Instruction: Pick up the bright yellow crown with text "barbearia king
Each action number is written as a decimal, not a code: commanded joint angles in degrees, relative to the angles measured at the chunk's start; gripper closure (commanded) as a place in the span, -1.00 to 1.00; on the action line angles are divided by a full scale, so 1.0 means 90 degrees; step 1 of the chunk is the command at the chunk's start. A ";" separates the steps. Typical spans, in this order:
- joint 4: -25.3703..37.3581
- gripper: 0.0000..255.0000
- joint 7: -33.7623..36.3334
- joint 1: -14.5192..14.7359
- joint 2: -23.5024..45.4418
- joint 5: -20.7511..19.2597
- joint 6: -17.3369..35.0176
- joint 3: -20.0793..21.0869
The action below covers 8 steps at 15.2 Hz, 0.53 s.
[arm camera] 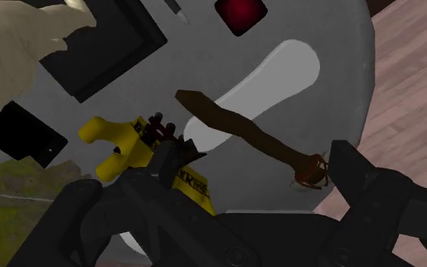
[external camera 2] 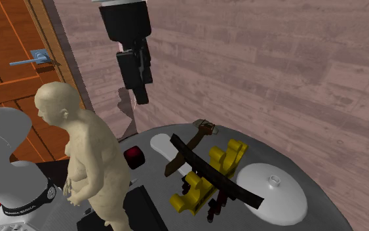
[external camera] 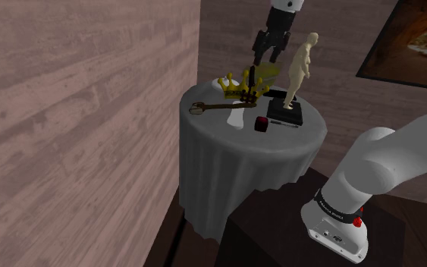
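The yellow crown lies on a round table draped in grey cloth, with a black band across it. In the second exterior view the crown rests between a white lid and a beige statue. My black gripper hangs open above the crown, clear of it. In the wrist view the crown shows lettering on its yellow rim, just ahead of the gripper, whose fingers stand wide apart.
The beige statue stands on a black base close beside the crown. A brown handled tool, a white elongated piece and a small red-topped box share the table. A wooden wall runs close by, and a door stands nearby.
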 commanded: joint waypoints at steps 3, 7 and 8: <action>0.0637 -1.00 -0.0362 -0.0075 0.1000 -0.0338 0.0062 -0.0131; 0.1394 -1.00 -0.0690 -0.0149 0.2027 -0.0645 0.0064 -0.0238; 0.1603 -1.00 -0.0769 -0.0167 0.2287 -0.0719 0.0053 -0.0262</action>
